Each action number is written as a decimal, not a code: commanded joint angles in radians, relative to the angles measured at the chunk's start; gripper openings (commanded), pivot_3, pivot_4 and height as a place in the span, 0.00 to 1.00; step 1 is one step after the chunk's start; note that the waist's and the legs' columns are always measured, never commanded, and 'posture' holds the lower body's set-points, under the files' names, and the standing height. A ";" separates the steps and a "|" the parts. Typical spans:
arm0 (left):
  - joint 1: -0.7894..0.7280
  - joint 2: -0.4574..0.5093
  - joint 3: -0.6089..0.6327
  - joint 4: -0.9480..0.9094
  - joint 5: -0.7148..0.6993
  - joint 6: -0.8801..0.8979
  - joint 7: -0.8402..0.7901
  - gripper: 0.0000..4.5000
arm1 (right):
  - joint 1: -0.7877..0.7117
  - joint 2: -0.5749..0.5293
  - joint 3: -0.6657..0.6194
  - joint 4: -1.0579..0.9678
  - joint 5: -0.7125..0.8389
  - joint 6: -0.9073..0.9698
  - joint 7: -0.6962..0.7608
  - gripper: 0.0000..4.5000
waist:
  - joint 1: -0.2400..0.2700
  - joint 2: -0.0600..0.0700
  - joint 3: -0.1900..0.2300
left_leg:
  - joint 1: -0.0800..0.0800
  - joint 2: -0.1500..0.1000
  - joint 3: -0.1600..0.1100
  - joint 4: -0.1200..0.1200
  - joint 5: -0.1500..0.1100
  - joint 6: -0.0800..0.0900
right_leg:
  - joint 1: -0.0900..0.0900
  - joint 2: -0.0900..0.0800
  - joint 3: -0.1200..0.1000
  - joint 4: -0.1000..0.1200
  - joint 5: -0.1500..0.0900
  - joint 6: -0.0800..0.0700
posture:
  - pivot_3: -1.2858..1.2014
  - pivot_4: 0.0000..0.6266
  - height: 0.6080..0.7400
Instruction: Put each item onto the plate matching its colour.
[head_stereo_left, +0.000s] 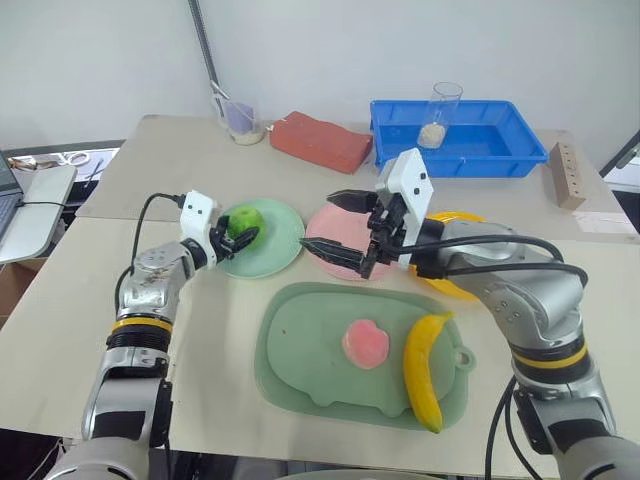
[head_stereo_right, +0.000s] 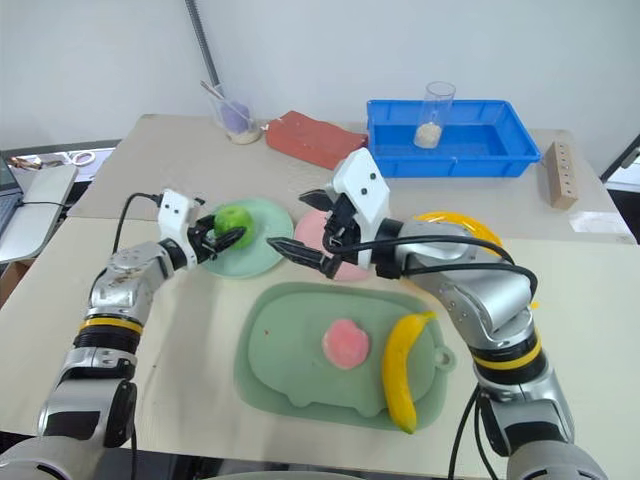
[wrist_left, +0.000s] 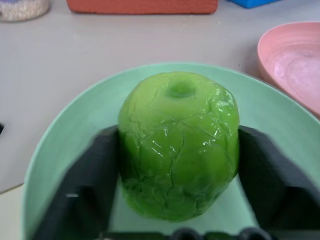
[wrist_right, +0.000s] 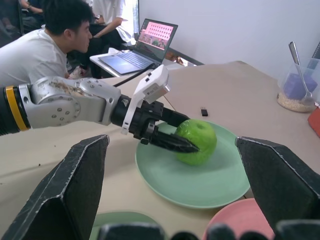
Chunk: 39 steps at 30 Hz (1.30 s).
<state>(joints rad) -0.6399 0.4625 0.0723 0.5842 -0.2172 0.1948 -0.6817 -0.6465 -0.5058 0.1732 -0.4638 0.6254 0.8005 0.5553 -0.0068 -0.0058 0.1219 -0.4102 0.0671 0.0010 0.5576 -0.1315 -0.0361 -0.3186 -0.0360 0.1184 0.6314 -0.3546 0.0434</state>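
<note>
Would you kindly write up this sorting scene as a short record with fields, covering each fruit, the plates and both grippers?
green apple: on the mint green plate, upright, between the left gripper's fingers
pink peach: on the sage-green tray
banana: on the same tray, beside the peach
pink plate: empty, partly behind the right gripper
yellow plate: mostly hidden by the right arm
left gripper: open, straddling the apple
right gripper: open, empty, above the pink plate

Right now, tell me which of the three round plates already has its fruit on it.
The mint green plate: the green apple sits on it. The pale pink plate holds no fruit, nor does the yellow-orange plate where visible.
</note>
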 joint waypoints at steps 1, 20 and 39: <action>-0.007 0.028 0.031 -0.052 -0.015 -0.009 -0.018 0.99 | 0.007 -0.019 -0.030 -0.031 -0.005 0.001 0.018 1.00 | -0.004 0.000 0.000 | 0.000 0.000 0.000 0.000 0.000 0.000 | 0.000 0.000 0.000 0.000 0.000 0.000 | 0.52 0.24 1.00; 0.229 0.219 -0.176 -0.771 -0.209 0.130 -0.530 0.99 | 0.431 -0.395 -0.346 -0.275 0.280 0.130 0.257 1.00 | -0.009 0.001 0.000 | 0.002 0.000 0.001 -0.001 0.000 0.000 | 0.001 -0.001 0.001 -0.004 0.000 -0.001 | 0.52 0.24 1.00; 0.099 -0.024 -0.489 -0.476 -0.030 -0.181 -0.746 0.99 | 0.733 -0.548 -0.639 -0.423 0.502 0.175 0.178 1.00 | -0.007 -0.003 0.002 | -0.004 -0.001 0.000 0.001 0.000 0.000 | 0.001 -0.001 0.001 -0.006 0.000 0.000 | 0.52 0.24 1.00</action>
<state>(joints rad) -0.5218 0.4495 -0.4045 0.0892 -0.2692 0.0630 -1.4318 0.0891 -1.0456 -0.4264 -0.8594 1.0989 0.9762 0.7502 -0.0140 -0.0086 0.1239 -0.4142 0.0664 0.0012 0.5600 -0.1317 -0.0359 -0.3179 -0.0372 0.1191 0.6258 -0.3549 0.0430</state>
